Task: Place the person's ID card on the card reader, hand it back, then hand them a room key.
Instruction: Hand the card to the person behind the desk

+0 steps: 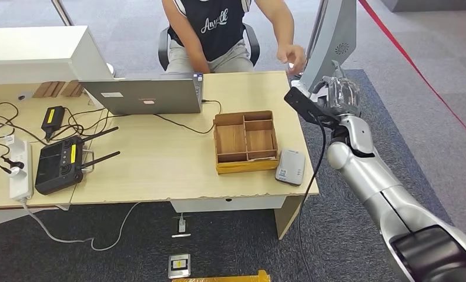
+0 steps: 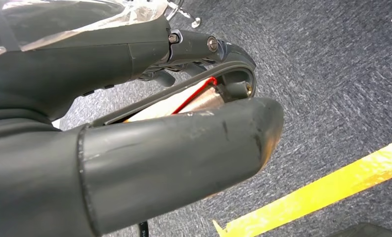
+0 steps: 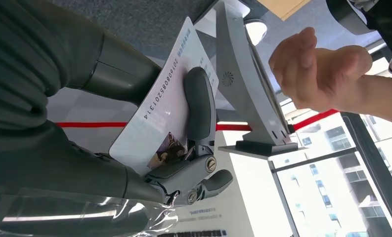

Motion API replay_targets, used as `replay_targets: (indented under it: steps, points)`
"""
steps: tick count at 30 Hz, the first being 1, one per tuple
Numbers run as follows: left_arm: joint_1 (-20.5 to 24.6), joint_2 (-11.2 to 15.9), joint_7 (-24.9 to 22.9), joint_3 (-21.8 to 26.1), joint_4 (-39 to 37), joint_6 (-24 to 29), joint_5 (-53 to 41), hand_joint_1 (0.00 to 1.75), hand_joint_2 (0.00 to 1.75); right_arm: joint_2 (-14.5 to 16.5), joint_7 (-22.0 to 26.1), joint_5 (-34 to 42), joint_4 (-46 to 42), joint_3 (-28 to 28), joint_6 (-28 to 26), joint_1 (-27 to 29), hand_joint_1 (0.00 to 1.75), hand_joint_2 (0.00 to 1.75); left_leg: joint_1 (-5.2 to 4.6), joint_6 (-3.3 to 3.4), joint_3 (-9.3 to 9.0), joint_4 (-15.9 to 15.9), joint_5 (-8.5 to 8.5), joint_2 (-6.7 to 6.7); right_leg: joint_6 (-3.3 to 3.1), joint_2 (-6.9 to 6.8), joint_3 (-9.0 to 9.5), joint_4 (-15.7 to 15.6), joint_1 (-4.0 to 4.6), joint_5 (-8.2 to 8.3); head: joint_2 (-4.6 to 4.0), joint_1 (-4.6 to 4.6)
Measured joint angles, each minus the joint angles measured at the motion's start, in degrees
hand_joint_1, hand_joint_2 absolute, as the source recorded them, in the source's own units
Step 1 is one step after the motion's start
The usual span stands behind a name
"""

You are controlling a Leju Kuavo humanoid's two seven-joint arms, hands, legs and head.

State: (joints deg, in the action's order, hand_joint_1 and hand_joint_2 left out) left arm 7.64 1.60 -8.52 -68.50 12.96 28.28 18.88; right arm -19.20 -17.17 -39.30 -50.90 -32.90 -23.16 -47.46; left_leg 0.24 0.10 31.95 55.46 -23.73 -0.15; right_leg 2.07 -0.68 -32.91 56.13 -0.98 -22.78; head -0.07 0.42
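At the far right corner of the wooden bench [image 1: 160, 170], the robot's right hand [image 1: 339, 94] is raised beside a grey upright stand [image 1: 331, 41], its fingers clamped on the person's ID card [image 3: 166, 106]; the wrist view shows the card pinched between a dark finger [image 3: 199, 106] and the thumb, printed face outward. The seated person's hand [image 1: 292, 57] hovers near, apart from the card, fingers loosely curled. The card reader [image 1: 291, 167], a small white-grey unit, lies flat at the bench's front right edge, just beside the wooden divided tray [image 1: 245, 142], with nothing on it. Whether the card is coming from the person or going back cannot be told from this scene. The left hand [image 2: 134, 163] hangs over grey carpet, its thick thumb and curled fingers closed around something tan with a red line, too hidden to name. The risks from here: the grip covers only a narrow part of the card, so a swing toward the reader or a tug from the person could twist it loose and drop it to the floor; the reader sits close to the bench edge and could be nudged off by a low approach; and the stand stands close enough for the hand to clip it.
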Motion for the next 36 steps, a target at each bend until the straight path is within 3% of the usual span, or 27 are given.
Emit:
replay_targets:
  steps: [11, 17, 24, 32, 33, 36]
  points:
    - [0.9, 0.1, -0.7, -0.8, 0.0, -1.9, -2.2, 0.0, 0.0, 1.0, -2.0, -3.5, 0.5, -0.3, 5.3, -7.0, 1.75, 1.75, 0.01, 0.0, 0.07, 0.0, 0.03, -0.01, 0.0, 0.0, -0.05, 0.0, 0.01, 0.01, 0.0, 0.0]
    - [1.7, 0.1, -0.5, -1.3, 0.0, -2.1, -3.1, 0.0, 0.0, 5.6, -1.5, -6.7, 5.9, -1.6, 8.8, -11.4, 1.75, 1.75, 0.02, -0.01, 0.12, 0.0, 0.05, 0.0, -0.01, 0.01, -0.12, 0.1, 0.01, 0.02, 0.0, 0.01]
    - [1.5, 0.1, -0.5, -1.3, 0.0, -1.9, -2.9, 0.0, 0.0, 11.4, -1.0, -7.0, 13.2, -2.9, 8.4, -15.2, 1.75, 1.75, 0.06, -0.02, 0.18, 0.0, 0.07, -0.04, -0.01, 0.0, -0.18, 0.1, 0.05, 0.01, 0.0, -0.01]
    - [1.3, 0.3, -0.5, -1.3, 0.0, -1.9, -2.8, 0.0, 0.0, 14.6, -0.5, -6.4, 18.8, -3.8, 7.7, -16.5, 1.72, 1.75, 0.06, -0.01, 0.24, 0.0, 0.06, -0.04, 0.0, 0.0, -0.22, 0.0, 0.04, 0.0, 0.0, 0.02]
    - [1.3, 0.4, -0.5, -1.3, 0.0, -1.9, -2.8, 0.0, 0.0, 14.8, -0.4, -6.3, 19.3, -3.9, 7.6, -16.5, 1.54, 1.75, 0.06, -0.01, 0.23, 0.0, 0.06, -0.03, 0.0, 0.0, -0.22, 0.0, 0.04, 0.0, 0.0, 0.02]
    - [1.3, 0.4, -0.5, -1.3, 0.0, -1.9, -2.8, 0.0, 0.0, 15.4, -0.2, -6.1, 21.1, -4.2, 7.3, -16.5, 0.25, 1.75, 0.06, -0.01, 0.22, 0.0, 0.06, -0.02, -0.01, 0.0, -0.22, 0.0, 0.04, 0.0, 0.0, 0.01]
